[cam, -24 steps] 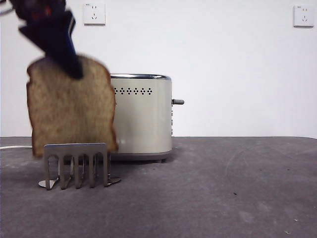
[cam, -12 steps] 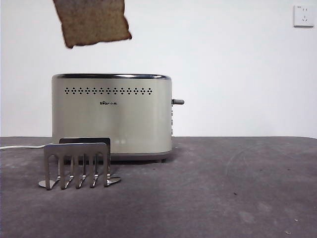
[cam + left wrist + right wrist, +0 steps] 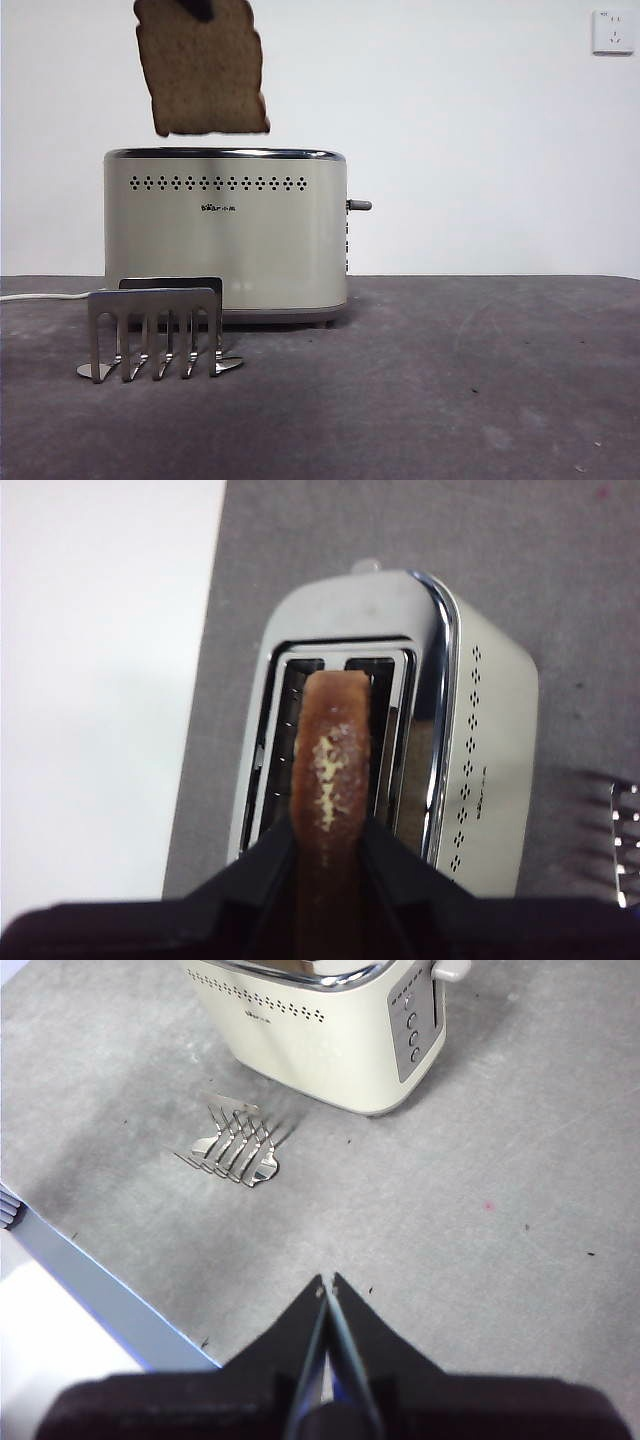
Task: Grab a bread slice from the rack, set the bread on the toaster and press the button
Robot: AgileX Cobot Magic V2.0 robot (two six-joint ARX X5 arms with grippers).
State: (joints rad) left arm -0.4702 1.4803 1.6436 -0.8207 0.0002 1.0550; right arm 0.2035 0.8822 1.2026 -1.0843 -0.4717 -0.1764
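Nearest you, the toast rack (image 3: 155, 332) stands bare on the desk (image 3: 450, 390), so nothing there blocks your descent. Behind it, the toaster (image 3: 226, 235) waits, button (image 3: 359, 205) clear at its narrow end. Your left gripper (image 3: 330, 830) has its jaws clamped on the slice of bread (image 3: 203, 68), held edge-down above what looks like a slot; the chrome rim leaves little side room. The right gripper (image 3: 327, 1290) waits, jaws pressed together.

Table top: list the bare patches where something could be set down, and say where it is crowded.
Free: the broad stretch of table on the button side of the toaster, and the strip in front of the rack. Crowded: the rack close before the toaster, with the slice of bread held in the left gripper above the slots.
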